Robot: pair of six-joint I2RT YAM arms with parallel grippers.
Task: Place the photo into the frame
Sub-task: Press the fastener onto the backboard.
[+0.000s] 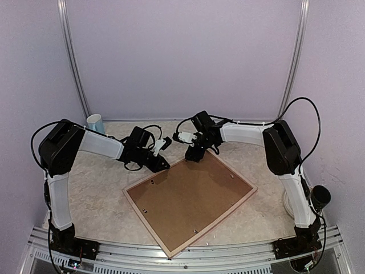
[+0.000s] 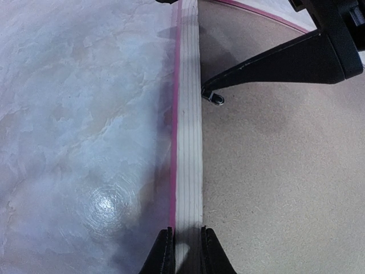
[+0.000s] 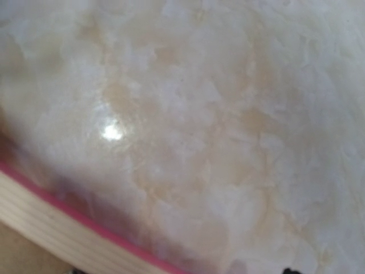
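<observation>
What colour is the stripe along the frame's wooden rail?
Pink on the frame; left wrist view shows it best.

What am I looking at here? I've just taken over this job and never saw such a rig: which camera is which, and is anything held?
Two robot arms are bolted at the near edge of a marbled table. The wide picture comes from a fixed camera above and behind them. The other two come from a camera on each wrist. On the table lies the frame, face down, its pale wood up and pink front underneath, with a brown backing board in it. The left gripper is shut on the frame's far-left rail. The right gripper is open and holds nothing; one finger points at a small metal tab. A cup stands at the back left. The photo shows in no view.
</observation>
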